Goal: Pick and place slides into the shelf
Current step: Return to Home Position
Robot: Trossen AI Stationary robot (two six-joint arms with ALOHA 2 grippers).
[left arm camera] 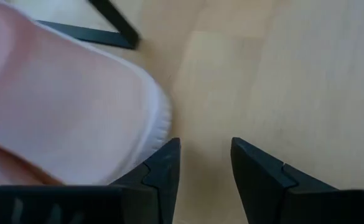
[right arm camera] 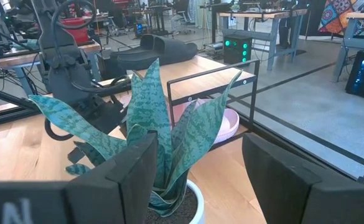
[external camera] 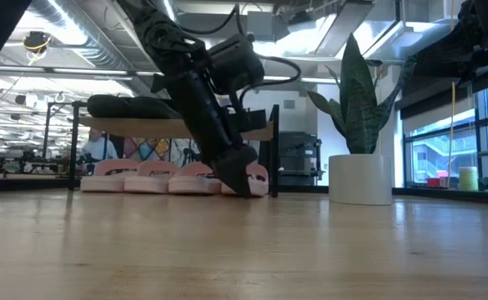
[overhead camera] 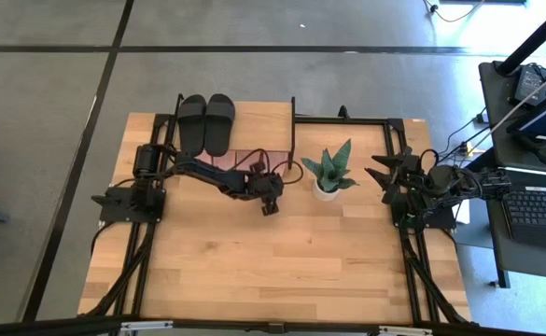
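A light pink foam slide lay under the low wood-topped, black-framed shelf, its rounded end just beside my left gripper, fingers slightly parted, holding nothing. Two black slides sat on top. My right gripper, fingers spread and empty, hung by the potted snake plant.

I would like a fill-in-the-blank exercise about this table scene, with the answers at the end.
The two ____ open-toe slides lie on the light wood top board of the small black-framed shelf.
The light pink slides stand in a row ____ that board.
The left gripper, fingers open, holds ____.
The green plant in the white pot stands ____ the shelf and the open right gripper.
Missing words: black, under, nothing, between.
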